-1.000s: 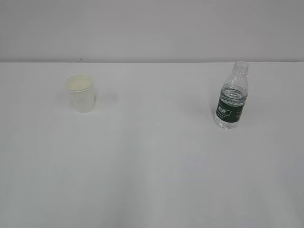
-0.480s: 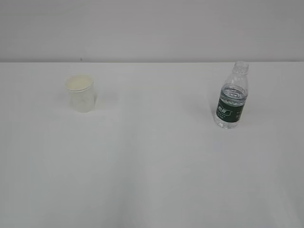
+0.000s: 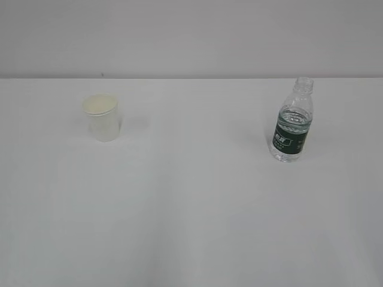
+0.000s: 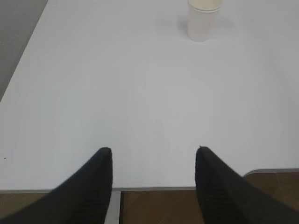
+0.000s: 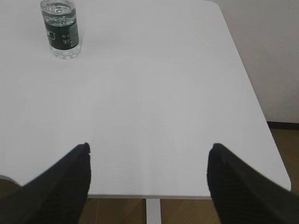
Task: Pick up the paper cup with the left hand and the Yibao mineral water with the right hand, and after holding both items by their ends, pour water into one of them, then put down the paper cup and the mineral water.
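The paper cup stands upright on the left of the white table; the left wrist view shows it far ahead. The Yibao mineral water, a clear capless bottle with a dark green label, stands upright on the right, partly filled with water; in the right wrist view it is far ahead at upper left. My left gripper hangs open over the table's near edge, empty. My right gripper is open wider, also empty, at the near edge. Neither arm shows in the exterior view.
The table's left edge and right edge with a rounded corner show in the wrist views. Brown wooden floor and a table leg lie below the near edge. A pale wall stands behind the table.
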Tool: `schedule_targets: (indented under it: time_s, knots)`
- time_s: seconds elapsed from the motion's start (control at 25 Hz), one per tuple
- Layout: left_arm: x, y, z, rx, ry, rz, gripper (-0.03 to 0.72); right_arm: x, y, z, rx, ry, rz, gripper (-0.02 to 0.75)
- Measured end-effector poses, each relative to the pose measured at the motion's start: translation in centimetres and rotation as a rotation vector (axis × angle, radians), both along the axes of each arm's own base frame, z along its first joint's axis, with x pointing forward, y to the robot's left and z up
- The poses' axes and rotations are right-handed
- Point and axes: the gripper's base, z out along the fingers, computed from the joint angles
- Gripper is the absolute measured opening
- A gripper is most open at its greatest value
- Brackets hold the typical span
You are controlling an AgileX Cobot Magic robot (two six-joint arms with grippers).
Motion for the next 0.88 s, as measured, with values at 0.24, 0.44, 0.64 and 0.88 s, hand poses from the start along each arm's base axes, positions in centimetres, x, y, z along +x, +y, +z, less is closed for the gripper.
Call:
schedule_targets:
  time_s: [0.24, 0.44, 0.64, 0.88]
  knots:
    - [0.00, 0.00, 0.00, 0.000, 0.000, 0.000, 0.403, 0.00, 0.00, 0.00, 0.000, 0.000, 0.000, 0.588]
    - [0.00, 0.00, 0.00, 0.000, 0.000, 0.000, 0.403, 0.00, 0.00, 0.00, 0.000, 0.000, 0.000, 0.588]
    - [0.00, 0.00, 0.00, 0.000, 0.000, 0.000, 0.403, 0.00, 0.00, 0.00, 0.000, 0.000, 0.000, 0.589]
    - [0.00, 0.00, 0.00, 0.000, 0.000, 0.000, 0.435, 0.00, 0.00, 0.00, 0.000, 0.000, 0.000, 0.588]
